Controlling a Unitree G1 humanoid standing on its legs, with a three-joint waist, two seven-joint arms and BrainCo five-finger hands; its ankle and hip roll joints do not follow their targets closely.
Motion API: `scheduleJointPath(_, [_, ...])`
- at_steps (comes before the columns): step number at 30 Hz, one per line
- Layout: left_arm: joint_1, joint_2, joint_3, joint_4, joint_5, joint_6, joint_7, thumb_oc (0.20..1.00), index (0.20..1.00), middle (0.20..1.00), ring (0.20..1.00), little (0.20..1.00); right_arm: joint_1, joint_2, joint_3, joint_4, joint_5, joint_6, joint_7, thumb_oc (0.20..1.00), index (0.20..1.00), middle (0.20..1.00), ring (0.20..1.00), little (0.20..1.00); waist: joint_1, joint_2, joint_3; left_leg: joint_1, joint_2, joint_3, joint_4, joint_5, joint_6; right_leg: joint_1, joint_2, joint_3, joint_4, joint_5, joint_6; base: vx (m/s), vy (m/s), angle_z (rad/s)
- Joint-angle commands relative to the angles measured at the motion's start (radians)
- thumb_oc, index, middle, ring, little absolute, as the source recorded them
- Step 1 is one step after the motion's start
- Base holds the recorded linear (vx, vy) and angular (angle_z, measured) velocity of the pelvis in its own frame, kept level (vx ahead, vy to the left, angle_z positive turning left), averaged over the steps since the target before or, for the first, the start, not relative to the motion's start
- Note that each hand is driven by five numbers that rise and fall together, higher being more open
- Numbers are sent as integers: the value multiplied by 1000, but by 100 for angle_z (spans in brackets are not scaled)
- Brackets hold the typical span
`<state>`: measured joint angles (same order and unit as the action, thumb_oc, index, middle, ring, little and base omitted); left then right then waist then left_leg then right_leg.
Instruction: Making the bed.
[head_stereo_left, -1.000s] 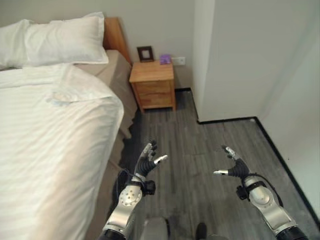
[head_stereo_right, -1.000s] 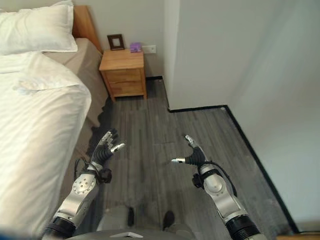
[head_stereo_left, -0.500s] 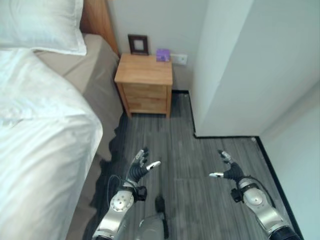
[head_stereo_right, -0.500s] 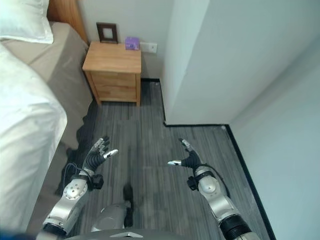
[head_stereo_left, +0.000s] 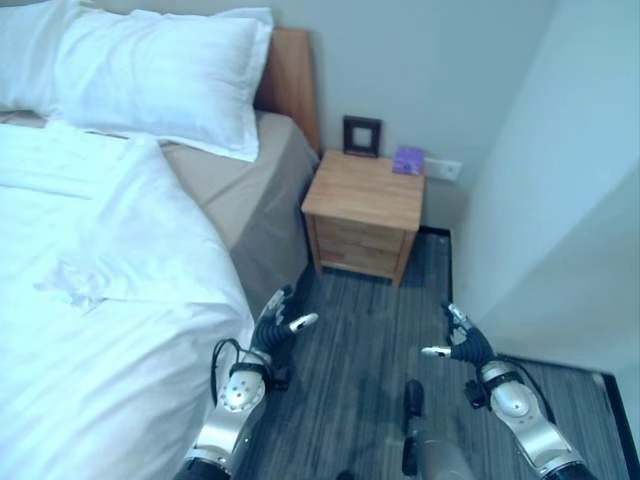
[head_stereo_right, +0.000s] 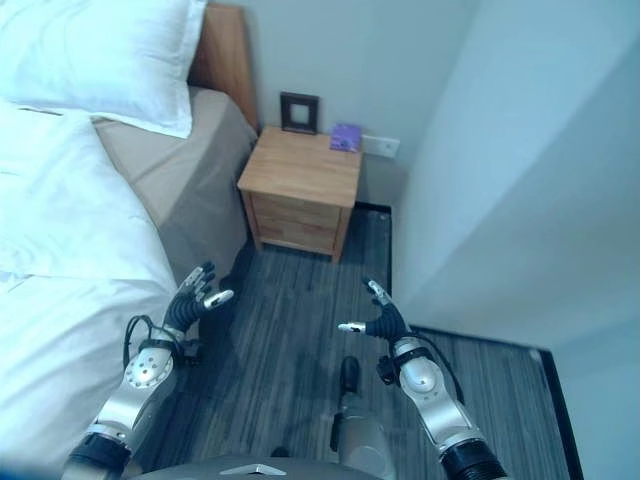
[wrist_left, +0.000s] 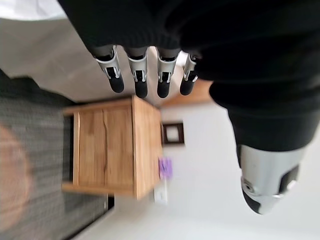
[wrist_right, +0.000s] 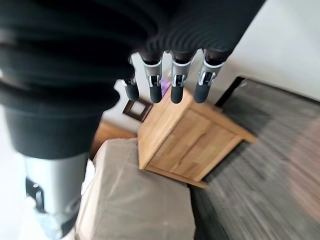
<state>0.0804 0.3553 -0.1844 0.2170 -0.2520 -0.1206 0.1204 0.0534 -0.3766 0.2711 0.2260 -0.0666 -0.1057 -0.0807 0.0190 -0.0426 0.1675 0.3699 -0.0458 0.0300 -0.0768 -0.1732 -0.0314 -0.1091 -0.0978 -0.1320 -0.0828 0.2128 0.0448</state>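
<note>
Both hands empty, held over the grey plank floor (head_stereo_left: 370, 330) beside the bed (head_stereo_left: 250, 200); left hand (head_stereo_left: 278, 325) with fingers loosely spread and thumb out, just beside the hanging edge of the white duvet (head_stereo_left: 110, 330); right hand (head_stereo_left: 462, 343) likewise spread and relaxed, further from the bed, nothing between its fingers; the wrist views confirm straight fingers on each. Duvet lies over most of the bed, its upper edge stopping short of the pillows (head_stereo_left: 150, 75), leaving a strip of tan sheet (head_stereo_left: 220, 185) bare between duvet and pillows; a small puckered crease sits in the duvet's top, away from the bed's near edge. Wooden nightstand (head_stereo_left: 365, 215) stands beyond the bed's head corner, carrying a dark picture frame (head_stereo_left: 361, 136) and a small purple item (head_stereo_left: 408, 160). Judgement: duvet looks soft, bulky and limp, light for its size; it will drape and slide rather than hold shape; best taken by pinching a fold at its upper corner nearest the nightstand, or along the hanging side edge, then drawn toward the pillows; smooth cloth may slip from a shallow pinch, so gather a thick fold.
</note>
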Motion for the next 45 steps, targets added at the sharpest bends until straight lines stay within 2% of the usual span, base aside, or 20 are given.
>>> scheduleJointPath(1, [17,12,39,-87,13,-66,-9,1000,1000,1000,1000,1000,-39,-34,-31,-52,6,-37,10,1000,1000,1000,1000,1000,23,14,-6,-203,139,66,218,40,-37,110,-27,-42,87,-223,85,278,-279,38])
scheduleJointPath(2, [23,7,47,-91,2,-66,-9,1000,1000,1000,1000,1000,-44,-43,-31,-55,10,-40,8,1000,1000,1000,1000,1000,29,12,2,-241,146,63,312,63,-47,139,-26,-57,70,-229,73,238,-396,19])
scheduleJointPath(3, [23,5,66,-102,-25,-73,-3,1000,1000,1000,1000,1000,-70,-68,-33,-65,19,-46,-3,1000,1000,1000,1000,1000,47,1,34,-360,177,78,539,147,-68,207,-21,-107,26,-243,38,211,-407,18])
scheduleJointPath(5, [24,5,81,-119,-31,-80,5,1000,1000,1000,1000,1000,-89,-80,-35,-73,16,-45,-10,1000,1000,1000,1000,1000,53,-12,49,-407,231,172,614,156,-57,253,-15,-142,-2,-260,22,237,-310,37])
scheduleJointPath(8, [27,6,101,-135,-37,-84,6,1000,1000,1000,1000,1000,-124,-95,-39,-80,-2,-36,-22,1000,1000,1000,1000,1000,65,-9,52,-438,283,308,568,112,-64,301,-4,-171,-4,-308,22,214,-119,32])
scheduleJointPath(9, [28,5,105,-138,-31,-85,7,1000,1000,1000,1000,1000,-131,-93,-45,-83,2,-38,-27,1000,1000,1000,1000,1000,64,-14,48,-456,269,357,524,102,-57,309,-4,-186,-4,-315,25,352,-101,16])
scheduleJointPath(11, [28,8,108,-130,-30,-81,13,1000,1000,1000,1000,1000,-151,-81,-58,-88,17,-44,-46,1000,1000,1000,1000,1000,51,-10,33,-471,279,526,419,126,-56,321,12,-229,-4,-339,23,221,-43,39])
scheduleJointPath(14, [32,20,99,-104,-38,-62,11,1000,1000,1000,1000,1000,-170,-74,-40,-111,-15,-44,-57,1000,1000,1000,1000,1000,31,-5,-5,-387,265,627,255,164,-43,363,26,-365,32,-370,8,365,21,104])
scheduleJointPath(17, [32,27,102,-90,-40,-60,9,1000,1000,1000,1000,1000,-193,-80,-15,-123,-45,-40,-47,1000,1000,1000,1000,1000,46,-30,-14,-392,250,603,254,160,-31,377,12,-410,66,-382,14,142,92,125])
scheduleJointPath(20, [52,45,131,-90,-34,-59,10,1000,1000,1000,1000,1000,-244,-79,22,-149,-89,-54,-37,1000,1000,1000,1000,1000,93,-62,-26,-361,190,554,160,145,6,349,-26,-462,201,-385,52,197,249,111])
scheduleJointPath(23, [54,84,154,-106,-25,-63,28,1000,1000,1000,1000,1000,-294,-64,46,-183,-124,-62,-30,1000,1000,1000,1000,1000,100,-76,-14,-284,121,491,95,85,61,247,-157,-460,523,-234,189,195,293,67])
scheduleJointPath(24, [54,84,155,-107,-25,-62,28,1000,1000,1000,1000,1000,-295,-63,46,-183,-124,-62,-30,1000,1000,1000,1000,1000,99,-78,-13,-283,117,491,93,85,63,245,-161,-460,528,-236,191,163,226,85])
scheduleJointPath(25, [54,96,165,-123,-30,-69,41,1000,1000,1000,1000,1000,-318,-55,61,-194,-130,-60,-26,1000,1000,1000,1000,1000,88,-67,4,-250,112,447,66,78,75,178,-183,-401,672,-163,211,90,110,100])
scheduleJointPath(27, [38,114,179,-130,-44,-72,50,1000,1000,1000,1000,1000,-344,-63,61,-217,-144,-66,-33,1000,1000,1000,1000,1000,75,-67,22,-228,113,381,35,77,76,104,-159,-297,701,-221,208,164,37,152])
scheduleJointPath(28, [32,115,179,-130,-54,-73,50,1000,1000,1000,1000,1000,-347,-67,54,-220,-143,-64,-37,1000,1000,1000,1000,1000,73,-66,28,-239,118,373,38,99,71,96,-149,-293,650,-224,188,251,-114,217])
scheduleJointPath(29, [15,123,176,-133,-74,-78,46,1000,1000,1000,1000,1000,-363,-75,38,-228,-134,-62,-52,1000,1000,1000,1000,1000,60,-70,22,-254,115,283,24,105,50,116,-105,-245,461,-304,129,122,-110,178])
scheduleJointPath(30, [15,123,176,-133,-74,-78,46,1000,1000,1000,1000,1000,-363,-75,38,-228,-134,-62,-52,1000,1000,1000,1000,1000,59,-70,23,-254,115,282,24,105,50,117,-105,-246,460,-304,129,283,-136,142])
scheduleJointPath(31, [1,125,171,-129,-79,-82,47,1000,1000,1000,1000,1000,-377,-81,30,-227,-131,-58,-62,1000,1000,1000,1000,1000,49,-76,15,-253,104,223,10,105,40,96,-57,-146,357,-331,104,142,-60,117])
scheduleJointPath(36, [1,126,183,-109,-96,-83,46,1000,1000,1000,1000,1000,-461,-76,43,-217,-120,-39,-73,1000,1000,1000,1000,1000,44,-72,7,-244,84,113,-6,97,28,53,-4,-33,233,-280,89,211,-107,128])
scheduleJointPath(45, [17,117,221,-59,-131,-81,38,1000,1000,1000,1000,1000,-668,-42,131,-68,-181,6,-95,1000,1000,1000,1000,1000,76,-68,-24,-200,72,81,19,42,12,131,-28,-87,96,-235,79,197,-118,57])
